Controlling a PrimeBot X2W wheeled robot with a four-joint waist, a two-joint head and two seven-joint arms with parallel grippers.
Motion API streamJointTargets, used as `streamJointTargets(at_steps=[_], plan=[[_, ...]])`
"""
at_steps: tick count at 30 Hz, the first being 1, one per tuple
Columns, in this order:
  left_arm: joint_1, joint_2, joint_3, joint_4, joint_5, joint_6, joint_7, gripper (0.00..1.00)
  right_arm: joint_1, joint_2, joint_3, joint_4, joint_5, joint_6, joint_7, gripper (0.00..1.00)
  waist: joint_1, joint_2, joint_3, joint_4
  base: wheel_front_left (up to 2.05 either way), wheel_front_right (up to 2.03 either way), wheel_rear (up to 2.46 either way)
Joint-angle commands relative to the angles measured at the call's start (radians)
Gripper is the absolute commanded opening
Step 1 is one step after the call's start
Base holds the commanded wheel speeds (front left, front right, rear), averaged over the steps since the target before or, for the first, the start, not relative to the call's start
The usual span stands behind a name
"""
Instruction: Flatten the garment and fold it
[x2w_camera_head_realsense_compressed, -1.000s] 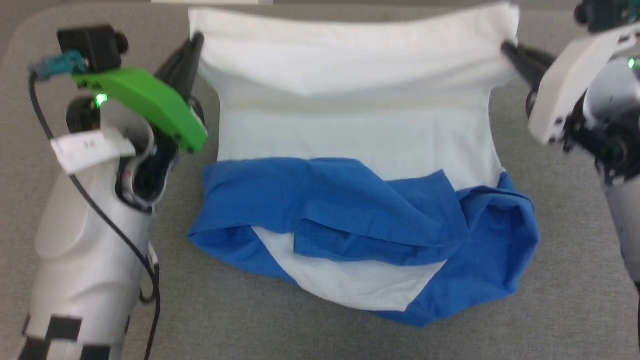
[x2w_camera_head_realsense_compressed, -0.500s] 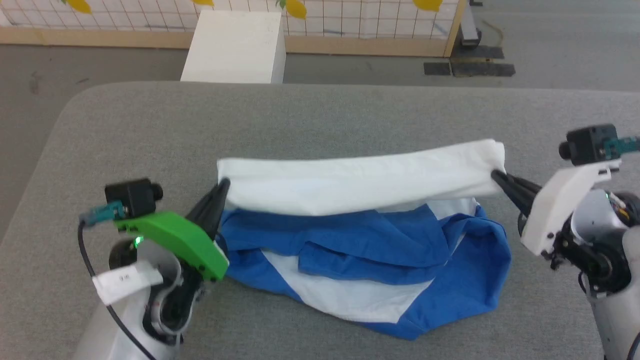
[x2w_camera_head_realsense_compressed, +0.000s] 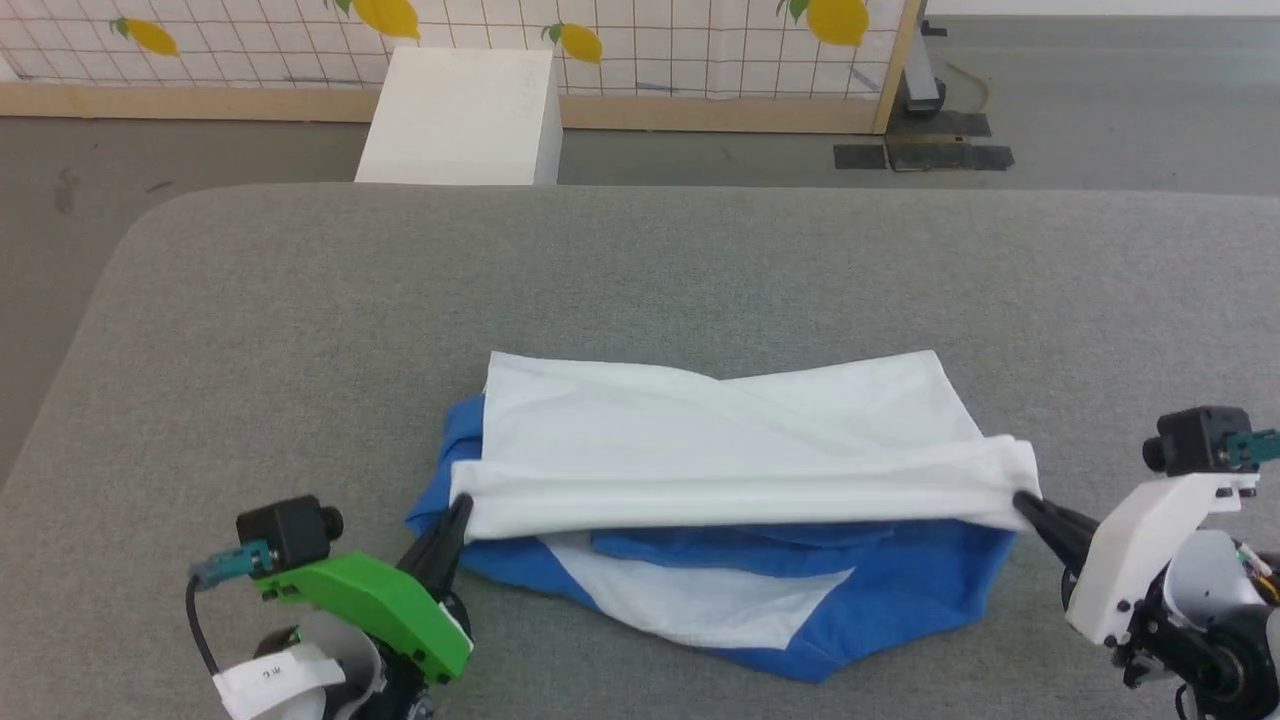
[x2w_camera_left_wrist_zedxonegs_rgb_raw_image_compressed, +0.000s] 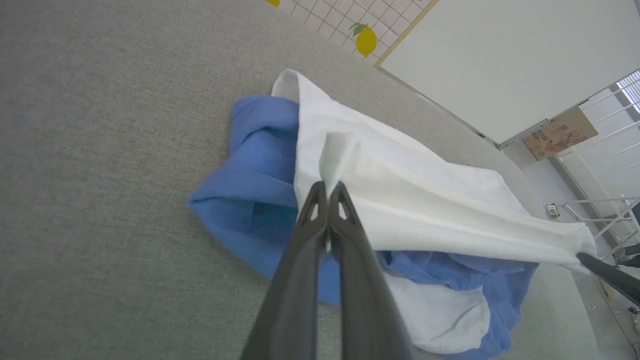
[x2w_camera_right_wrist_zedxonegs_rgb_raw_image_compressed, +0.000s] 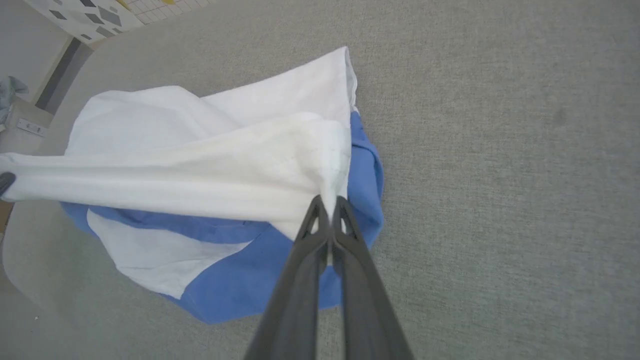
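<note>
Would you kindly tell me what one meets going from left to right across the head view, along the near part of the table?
First the left gripper, pinching one end of the raised white fold → the garment → the right gripper, pinching the other end.

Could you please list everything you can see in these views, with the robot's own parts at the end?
garment: one, white and blue, near middle of the table, white edge stretched between the grippers
table: one, grey, in front of the robot
box: one, white, on the floor beyond the table
screen: one, white grid with yellow lemons and a wooden frame, behind the box
mats: two, black, on the floor at far right
floor: one, grey, around the table
left gripper: one, dark fingers on a green mount, shut on the garment's left end
right gripper: one, dark fingers on a white mount, shut on the garment's right end
</note>
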Motion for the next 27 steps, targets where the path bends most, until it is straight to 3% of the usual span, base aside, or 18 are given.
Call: streamJointTargets(at_steps=[1,7,15,16,17,18,24,27], plan=[[0.023,-0.007,0.004,0.005,-0.010,0.014,-0.001,0.00,0.018,0.007,-0.005,-0.006,-0.009,-0.002,0.007,0.00,0.0001,0.0000,0.005,-0.004,0.00,0.00,0.00],[0.064,0.008,-0.006,0.043,0.006,0.085,0.049,0.00,0.061,0.021,0.023,0.005,-0.025,-0.002,0.036,0.00,0.0001,0.0000,0.023,-0.005,0.00,0.00,0.00],[0.066,0.014,-0.026,0.046,0.006,0.134,0.119,0.00,0.079,0.006,0.055,0.034,-0.038,-0.002,0.070,0.00,0.0001,0.0000,0.034,-0.001,0.00,0.00,0.00],[0.068,0.013,-0.027,0.046,0.002,0.141,0.130,0.19,0.080,0.005,0.058,0.036,-0.036,-0.002,0.077,0.00,0.0001,0.0000,0.033,-0.001,0.00,0.00,0.00],[0.070,0.014,-0.028,0.047,-0.002,0.146,0.141,0.86,0.081,0.005,0.061,0.037,-0.034,-0.002,0.082,0.49,0.0001,0.0000,0.030,-0.002,0.00,0.00,0.00],[0.073,0.016,-0.029,0.045,-0.003,0.150,0.149,1.00,0.083,0.004,0.063,0.037,-0.032,-0.002,0.085,1.00,0.0001,0.0000,0.026,-0.002,0.00,0.00,0.00],[0.112,0.045,-0.032,0.014,-0.028,0.194,0.242,1.00,0.113,-0.015,0.062,0.009,-0.008,-0.002,0.115,1.00,0.0001,0.0000,-0.009,0.000,0.00,0.00,0.00],[0.150,0.078,-0.013,-0.043,-0.043,0.237,0.291,1.00,0.151,-0.042,0.023,-0.057,0.024,-0.002,0.158,1.00,0.0001,0.0000,-0.034,0.007,0.00,0.00,0.00]])
